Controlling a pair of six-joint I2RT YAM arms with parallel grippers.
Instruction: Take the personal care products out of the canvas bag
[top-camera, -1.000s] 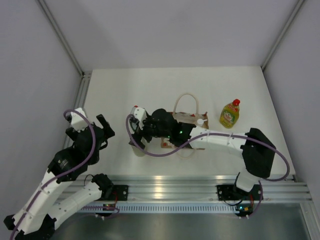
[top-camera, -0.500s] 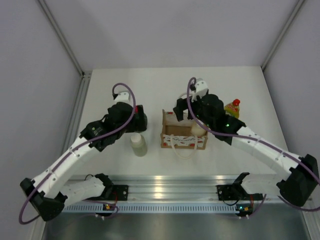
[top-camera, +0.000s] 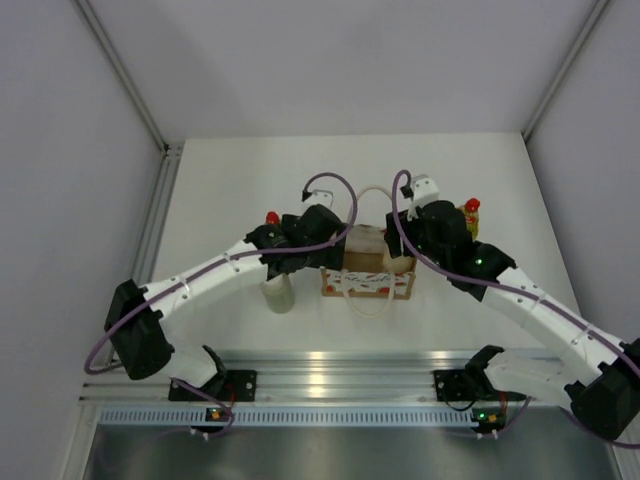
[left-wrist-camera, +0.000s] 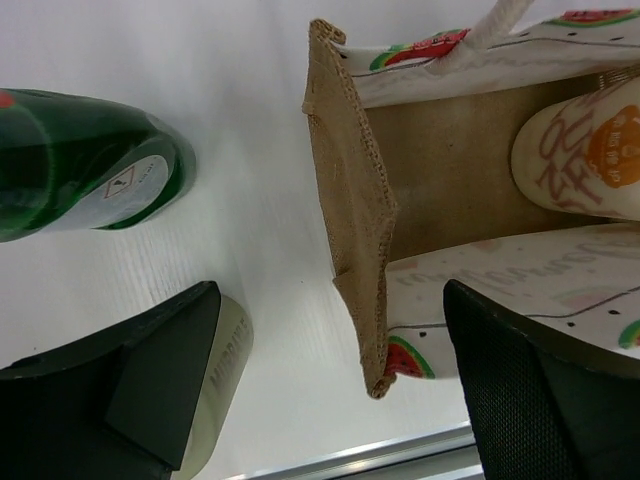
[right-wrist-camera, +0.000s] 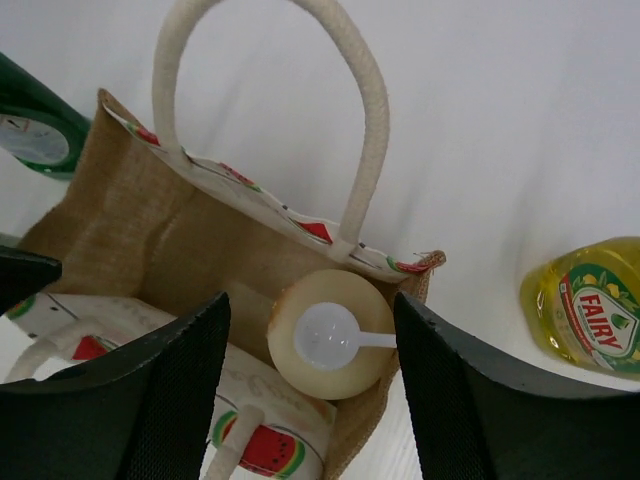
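Note:
The canvas bag (top-camera: 365, 278) stands open near the table's middle. In it stands a cream bottle (right-wrist-camera: 330, 335) with a white nozzle. My right gripper (right-wrist-camera: 320, 395) is open just above it, one finger on each side, with gaps to the bottle. My left gripper (left-wrist-camera: 330, 395) is open at the bag's left end, its fingers straddling the tan end wall (left-wrist-camera: 355, 200). A dark green bottle (left-wrist-camera: 90, 165) and a pale cylindrical bottle (top-camera: 278, 293) stand on the table left of the bag. A yellow bottle (right-wrist-camera: 590, 305) with a red cap stands to its right.
The bag's cream rope handles (right-wrist-camera: 365, 100) loop out at the far and near sides, close to both grippers. An aluminium rail (top-camera: 320, 365) runs along the table's near edge. White walls close in the table on three sides.
The right arm swung from the left of the table to above the bag's right end, and its jaws have narrowed. The left arm reached right to the bag's left end.

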